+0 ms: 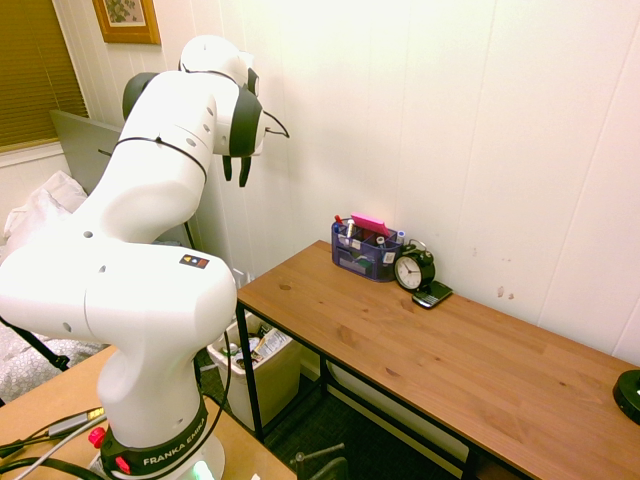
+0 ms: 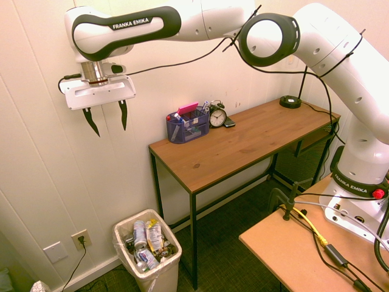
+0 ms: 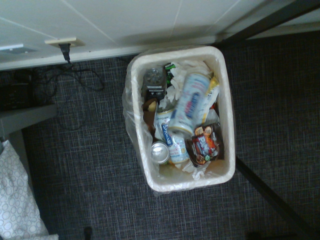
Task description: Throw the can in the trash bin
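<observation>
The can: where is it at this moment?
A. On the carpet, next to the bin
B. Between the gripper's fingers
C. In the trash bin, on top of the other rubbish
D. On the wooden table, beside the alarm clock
C: the can lies on the rubbish inside the trash bin, and the gripper above it is open and empty.

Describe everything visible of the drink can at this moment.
The slim white-and-silver drink can with blue-purple print lies on its side atop the rubbish inside the cream-beige rectangular plastic trash bin, resting on wrappers and another can. It looks undented. In the second exterior view it shows among the litter. The open gripper, high above, does not touch it.
</observation>
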`<state>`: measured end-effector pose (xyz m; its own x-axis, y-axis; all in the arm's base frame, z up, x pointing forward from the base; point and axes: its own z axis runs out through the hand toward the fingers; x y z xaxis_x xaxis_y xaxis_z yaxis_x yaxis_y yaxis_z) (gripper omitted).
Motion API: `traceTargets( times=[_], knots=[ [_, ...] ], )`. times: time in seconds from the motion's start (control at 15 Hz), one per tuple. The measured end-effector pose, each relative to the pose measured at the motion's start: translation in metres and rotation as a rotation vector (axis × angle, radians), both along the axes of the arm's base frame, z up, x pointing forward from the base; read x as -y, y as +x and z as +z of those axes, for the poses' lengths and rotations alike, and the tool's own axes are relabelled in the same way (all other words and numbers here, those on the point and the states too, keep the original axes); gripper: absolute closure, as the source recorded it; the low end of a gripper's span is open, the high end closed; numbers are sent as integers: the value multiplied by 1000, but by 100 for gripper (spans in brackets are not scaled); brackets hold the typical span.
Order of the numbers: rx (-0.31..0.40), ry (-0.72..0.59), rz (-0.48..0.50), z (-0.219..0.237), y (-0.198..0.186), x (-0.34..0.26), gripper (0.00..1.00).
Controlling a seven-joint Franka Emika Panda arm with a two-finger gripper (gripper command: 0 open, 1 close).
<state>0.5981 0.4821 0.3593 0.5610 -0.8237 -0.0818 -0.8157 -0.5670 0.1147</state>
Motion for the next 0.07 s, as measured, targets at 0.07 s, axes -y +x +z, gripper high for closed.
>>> traceTargets(
  times=[0.07],
  knots=[
    [10, 8, -10, 4, 8, 8, 0]
  ],
)
